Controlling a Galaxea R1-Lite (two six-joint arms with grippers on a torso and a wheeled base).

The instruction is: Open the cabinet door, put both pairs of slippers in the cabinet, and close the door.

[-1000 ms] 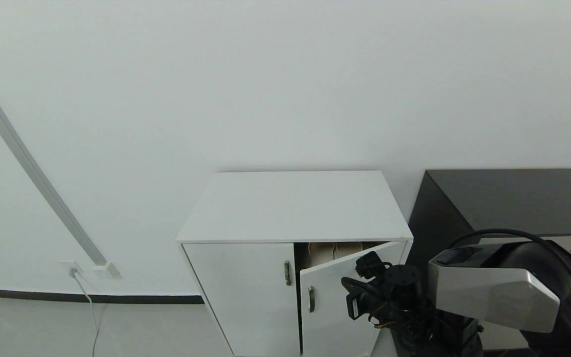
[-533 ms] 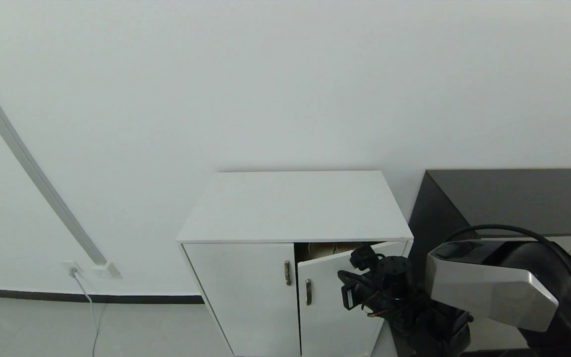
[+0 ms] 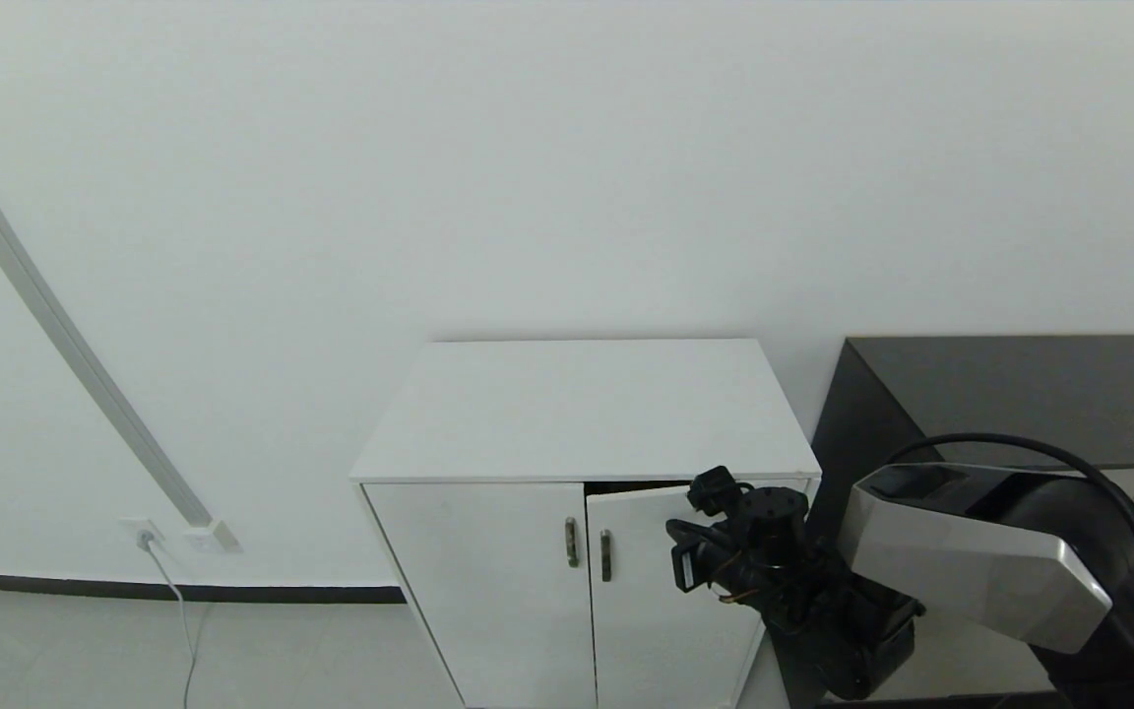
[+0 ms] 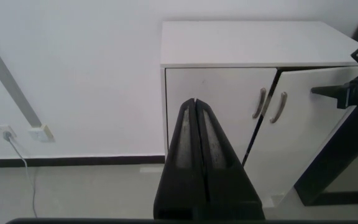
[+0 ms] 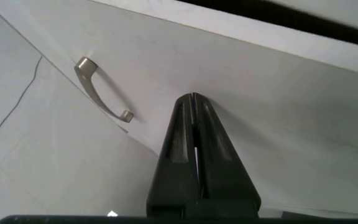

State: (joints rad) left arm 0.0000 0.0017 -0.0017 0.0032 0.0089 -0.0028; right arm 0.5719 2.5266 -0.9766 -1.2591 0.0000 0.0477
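**Right door all but shut, both claws closed**

Far to the left of the cabinet we saw a grey trunking strip running slantwise down the wall to a socket, with a cable hanging from it to the floor.

The left gripper hung out in front of the cabinet, well apart from it and pointed toward its left door. Its two fingers lay pressed together with nothing between them.

The left door sat flush with the cabinet front. Its handle stood upright just beside the right door's handle at the middle of the cabinet.

The right door was nearly closed. We saw a thin dark slit between its upper edge and the cabinet top, and from the left wrist it stood out a little from the cabinet front.

The right gripper was at the face of the right door, on the hinge side of that door's handle and apart from it. Its fingers were closed on each other, holding nothing, and their tips looked to be resting on the white panel.

Just to the right of the cabinet stood a dark, low unit against the same wall
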